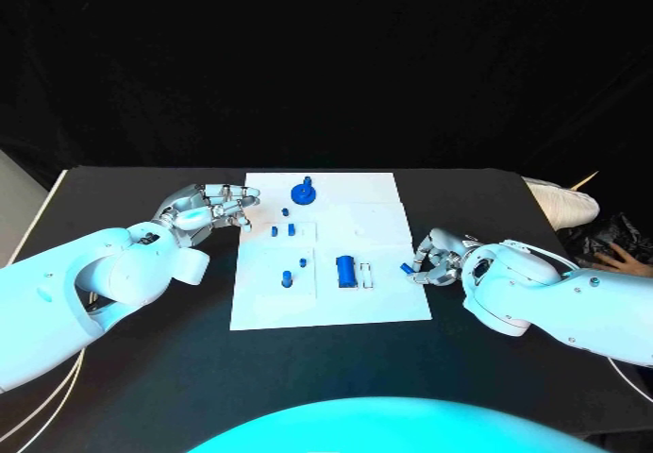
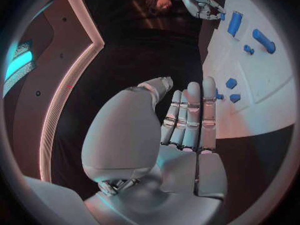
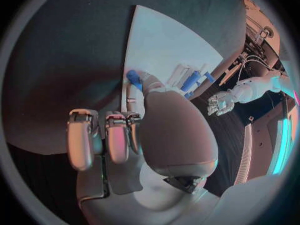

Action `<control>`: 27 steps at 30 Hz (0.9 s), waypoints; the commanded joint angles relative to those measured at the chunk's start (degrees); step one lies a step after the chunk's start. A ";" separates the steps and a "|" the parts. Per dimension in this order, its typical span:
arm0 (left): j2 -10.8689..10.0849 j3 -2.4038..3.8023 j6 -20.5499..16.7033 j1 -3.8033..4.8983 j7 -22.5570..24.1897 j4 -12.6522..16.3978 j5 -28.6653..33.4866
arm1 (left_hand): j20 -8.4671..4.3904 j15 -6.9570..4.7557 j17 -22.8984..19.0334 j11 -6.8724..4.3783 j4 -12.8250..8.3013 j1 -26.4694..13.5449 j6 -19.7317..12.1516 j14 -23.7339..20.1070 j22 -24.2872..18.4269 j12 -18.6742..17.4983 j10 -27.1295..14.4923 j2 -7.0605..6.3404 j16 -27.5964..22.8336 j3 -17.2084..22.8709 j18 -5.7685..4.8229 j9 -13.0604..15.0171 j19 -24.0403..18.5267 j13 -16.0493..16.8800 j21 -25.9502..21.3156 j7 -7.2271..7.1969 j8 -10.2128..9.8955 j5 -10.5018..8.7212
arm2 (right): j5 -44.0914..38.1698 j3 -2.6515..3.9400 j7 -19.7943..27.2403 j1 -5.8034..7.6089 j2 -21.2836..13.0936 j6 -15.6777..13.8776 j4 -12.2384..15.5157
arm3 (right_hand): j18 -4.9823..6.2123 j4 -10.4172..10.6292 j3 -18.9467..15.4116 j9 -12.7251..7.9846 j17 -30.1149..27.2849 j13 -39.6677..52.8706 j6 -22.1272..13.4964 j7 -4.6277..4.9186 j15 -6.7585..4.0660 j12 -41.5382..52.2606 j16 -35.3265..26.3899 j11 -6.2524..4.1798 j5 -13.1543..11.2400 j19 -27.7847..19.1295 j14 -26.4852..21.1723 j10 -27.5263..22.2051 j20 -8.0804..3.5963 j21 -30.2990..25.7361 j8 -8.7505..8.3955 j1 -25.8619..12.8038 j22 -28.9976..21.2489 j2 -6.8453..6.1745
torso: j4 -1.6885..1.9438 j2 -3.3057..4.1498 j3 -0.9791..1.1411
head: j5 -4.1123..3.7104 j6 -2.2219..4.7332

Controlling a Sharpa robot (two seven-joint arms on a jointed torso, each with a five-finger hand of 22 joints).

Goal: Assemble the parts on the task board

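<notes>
The white task board (image 1: 375, 222) lay in the middle of the black table (image 1: 136, 377). On it stood a round blue knob-like part (image 1: 305, 193) near the far edge, two small blue pieces (image 1: 283, 229) a little nearer, another small blue pin (image 1: 302, 260) and a longer blue peg (image 1: 287, 278) toward the near left, and a larger blue cylinder (image 1: 345, 272) lying beside a white strip at the middle.

The left hand (image 1: 207, 212) hovered just off the board's left edge, near the far end, its fingers (image 2: 190, 112) held straight and close together, gripping nothing; in its wrist view the board (image 2: 275, 85) and blue pieces lay just beyond the fingertips.

The right hand (image 1: 438, 258) sat at the board's right edge, fingers curled in, pinching a small blue part (image 1: 407, 269) at its fingertips, right over the board's rim. The right wrist view showed that blue piece (image 3: 133, 76) at a fingertip, against the white board (image 3: 169, 45)
</notes>
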 commanded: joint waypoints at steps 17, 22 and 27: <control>-0.10 0.05 0.65 -0.05 0.05 0.21 0.31 | 0.14 0.01 -0.09 -0.06 0.15 0.20 -0.10 0.44 -0.09 0.13 -0.20 0.63 -0.25 0.33 0.89 -0.07 0.44 -0.17 -0.23 0.34 0.44 0.38 | 9.93 -0.23 4.05 0.76 -0.16 -4.40 4.24 | -0.90 -0.15 10.62 -0.70 15.08 14.74 -0.09 -0.18 -0.44 -0.56 0.24 -0.43 1.66 4.60 5.98 5.63 -0.36 -0.15 0.57 -3.54 12.02 -1.42 | 0.04 0.06 -0.06 | 0.38 0.24; -0.06 0.05 0.65 -0.05 0.01 0.24 0.31 | 0.14 0.01 -0.09 -0.06 0.15 0.20 -0.10 0.44 -0.09 0.13 -0.20 0.63 -0.25 0.33 0.89 -0.07 0.44 -0.17 -0.23 0.34 0.44 0.38 | 11.47 -0.20 4.38 1.26 0.61 -4.54 5.27 | -0.90 -0.09 11.09 -0.62 15.08 14.74 -0.14 -0.11 -0.39 -0.56 0.24 -0.37 1.53 4.59 5.98 5.63 -0.32 -0.17 0.64 -4.39 12.02 -1.88 | 0.03 0.08 -0.03 | 0.35 0.20; -0.02 0.05 0.66 -0.04 -0.01 0.25 0.31 | 0.14 0.01 -0.09 -0.06 0.15 0.20 -0.10 0.44 -0.09 0.13 -0.20 0.63 -0.25 0.33 0.89 -0.07 0.44 -0.17 -0.23 0.34 0.44 0.38 | 12.24 -0.20 4.03 1.42 2.10 -4.21 5.02 | -0.90 -0.08 11.25 -0.58 15.08 14.72 -0.15 -0.09 -0.37 -0.59 0.24 -0.35 1.44 4.59 5.98 5.62 -0.31 -0.19 0.67 -4.78 12.02 -2.11 | -0.02 0.14 -0.02 | 0.29 0.21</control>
